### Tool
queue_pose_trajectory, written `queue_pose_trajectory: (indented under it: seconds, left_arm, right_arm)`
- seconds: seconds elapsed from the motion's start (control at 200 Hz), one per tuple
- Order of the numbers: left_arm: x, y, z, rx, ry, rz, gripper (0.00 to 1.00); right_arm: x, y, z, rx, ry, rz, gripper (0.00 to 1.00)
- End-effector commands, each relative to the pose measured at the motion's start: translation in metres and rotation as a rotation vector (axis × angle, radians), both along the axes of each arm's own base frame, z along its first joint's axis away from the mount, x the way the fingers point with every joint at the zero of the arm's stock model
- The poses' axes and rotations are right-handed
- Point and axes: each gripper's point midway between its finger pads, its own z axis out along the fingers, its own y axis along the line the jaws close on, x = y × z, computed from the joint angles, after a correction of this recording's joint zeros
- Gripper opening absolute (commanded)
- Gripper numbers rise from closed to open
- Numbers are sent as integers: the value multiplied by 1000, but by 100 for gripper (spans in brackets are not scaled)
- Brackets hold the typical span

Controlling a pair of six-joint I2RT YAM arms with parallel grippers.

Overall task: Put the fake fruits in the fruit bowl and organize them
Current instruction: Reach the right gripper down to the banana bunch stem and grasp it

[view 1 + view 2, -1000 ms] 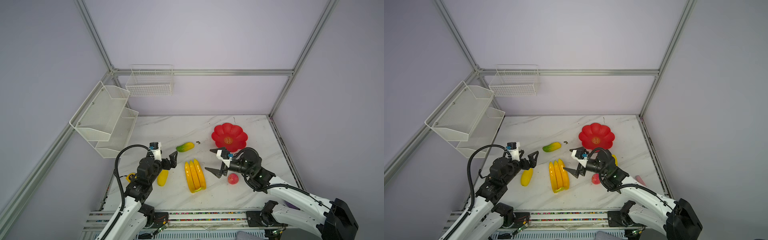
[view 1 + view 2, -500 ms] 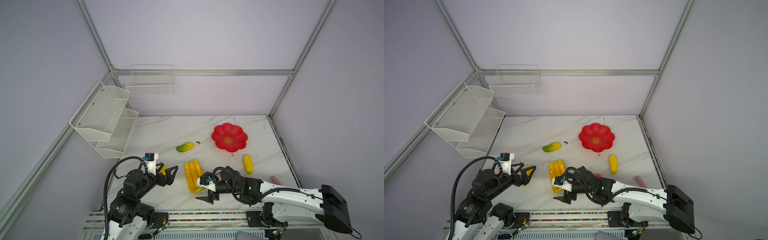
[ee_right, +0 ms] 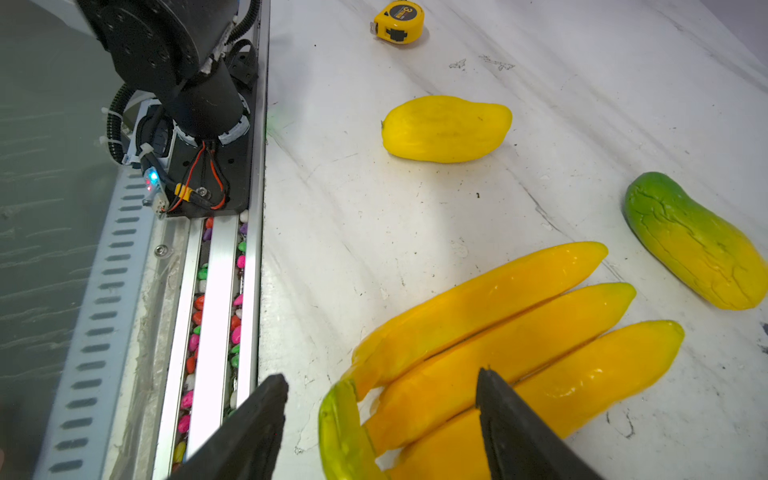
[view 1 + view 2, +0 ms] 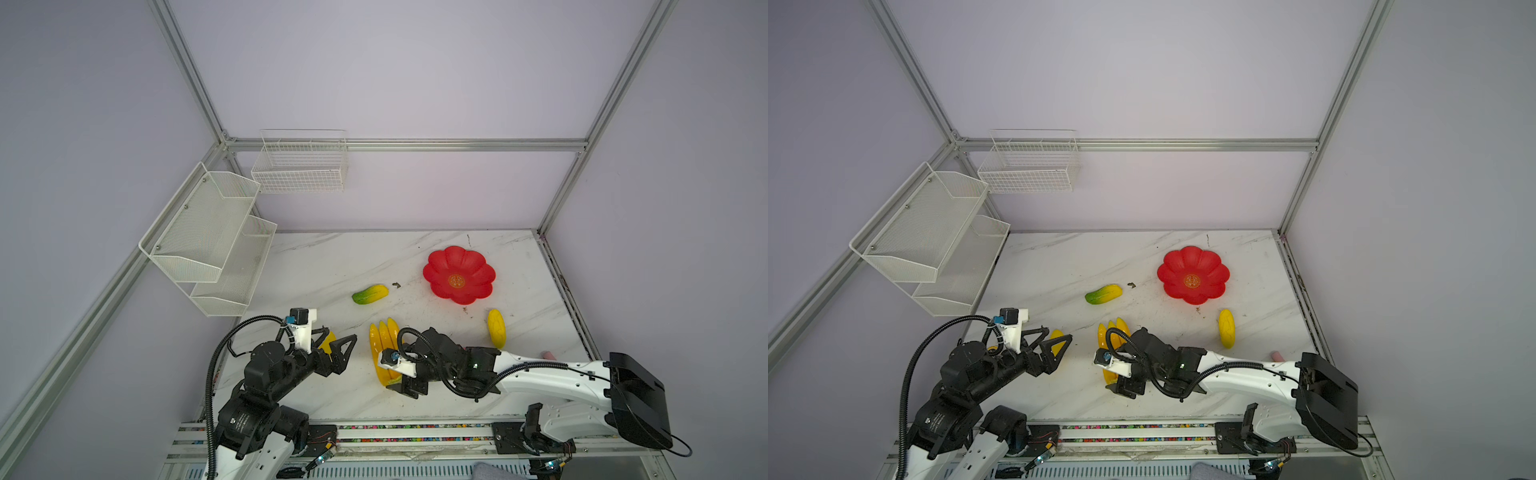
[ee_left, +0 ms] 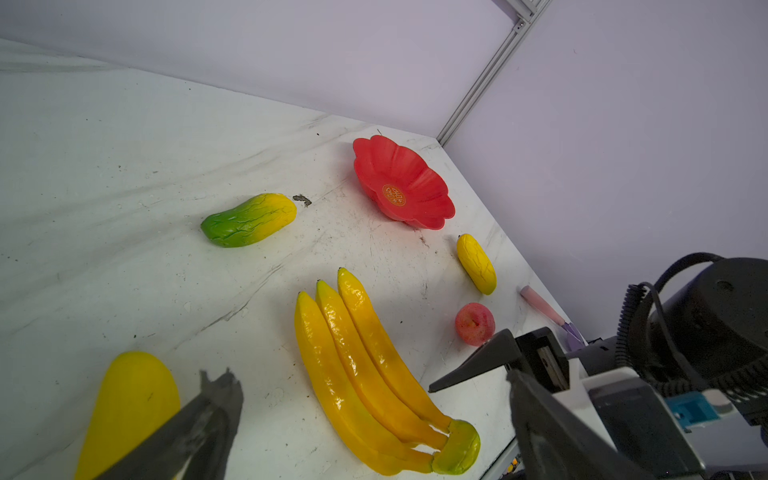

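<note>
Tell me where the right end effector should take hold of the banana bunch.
Grip near the green stem, where the three bananas of the banana bunch join into its narrowest part. It lies flat, so it is probably best to come down from above with the jaws set across the bunch. The right end effector hangs open over that end.

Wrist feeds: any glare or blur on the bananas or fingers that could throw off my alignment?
Right wrist view: bananas sharp, only small glossy highlights; right fingers dark and soft-edged near the lens. Left wrist view: one left finger smeared and blurry, fruit bowl crisp. Both top views: even light, soft shadows.
</note>
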Motion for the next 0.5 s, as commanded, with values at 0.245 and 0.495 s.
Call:
queue_pose_trajectory:
  seconds: [0.245,0.495]
  left_arm:
    - [-2,-4,26,-23,-73,-26,100]
    - [-2,-3,26,-21,-73,-24,100]
  right_arm:
    - [-5,-4,-29,-147,-12,31,68]
    - [-3,4,-47,-203,-11,41,60]
